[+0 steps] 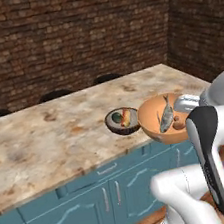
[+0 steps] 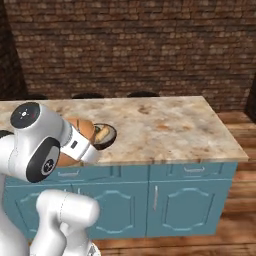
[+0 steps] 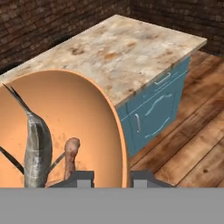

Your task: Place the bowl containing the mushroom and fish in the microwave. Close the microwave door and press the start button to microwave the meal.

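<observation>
Marble island counter (image 1: 60, 126) beside lifted orange bowl (image 1: 156, 108) with fish (image 1: 166, 115) and mushroom (image 1: 178, 123), rim pinched in gripper (image 3: 112, 178).

left base view: from behind my arm on its left, looking forward and down across the worktop (image 1: 60, 126) toward the brick wall (image 1: 73, 33); my arm fills the lower right corner
right base view: from behind my arm on its right, facing the same worktop and wall; my arm fills the lower left
hand view: rides on my hand, very near the bowl (image 3: 83, 118), looking over its rim to the worktop's far corner, the blue cabinets (image 3: 153, 113) and the wood floor (image 3: 192, 144)
shared: both base views take in the worktop's front edge, the cabinets, the bowl and the dark bowl (image 1: 122, 121)
</observation>
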